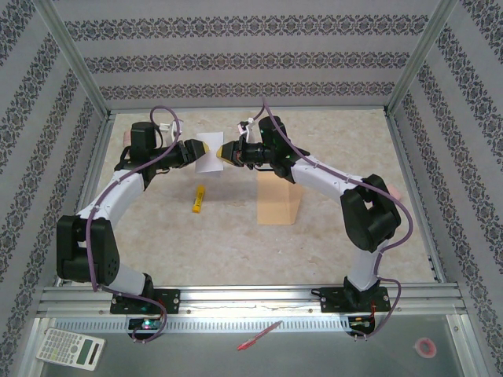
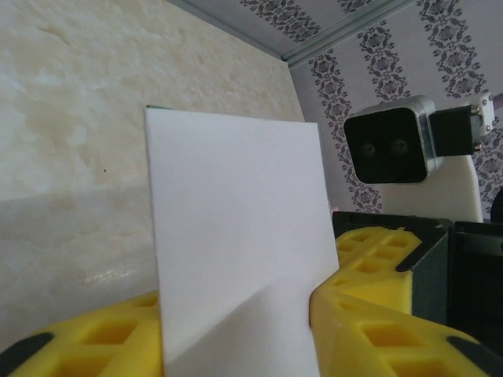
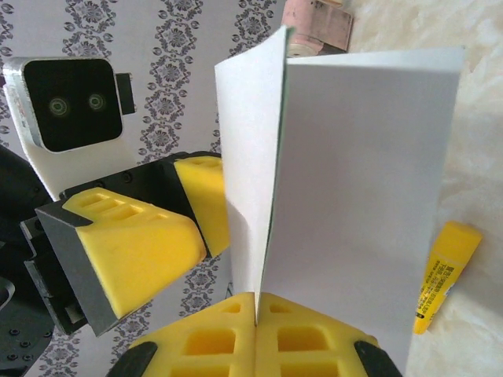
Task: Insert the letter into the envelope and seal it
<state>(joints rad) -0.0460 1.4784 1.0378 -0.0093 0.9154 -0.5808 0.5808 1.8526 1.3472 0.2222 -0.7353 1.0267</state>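
The letter (image 1: pixel 211 162) is a white sheet, folded into a V and held up off the table at the back, between the two grippers. My right gripper (image 1: pixel 225 152) is shut on the fold; its yellow fingertips (image 3: pixel 257 297) pinch the crease of the letter (image 3: pixel 361 173). My left gripper (image 1: pixel 200 149) faces it from the left, jaws part open, with the letter (image 2: pixel 236 196) standing between its fingers (image 2: pixel 369 330). The tan envelope (image 1: pixel 279 200) lies flat on the table under the right arm.
A yellow glue stick (image 1: pixel 199 199) lies on the table left of the envelope, also in the right wrist view (image 3: pixel 440 275). A calculator (image 1: pixel 71 348), a red pen (image 1: pixel 259 335) and a pink roll (image 1: pixel 424 346) sit on the near ledge. Patterned walls enclose the table.
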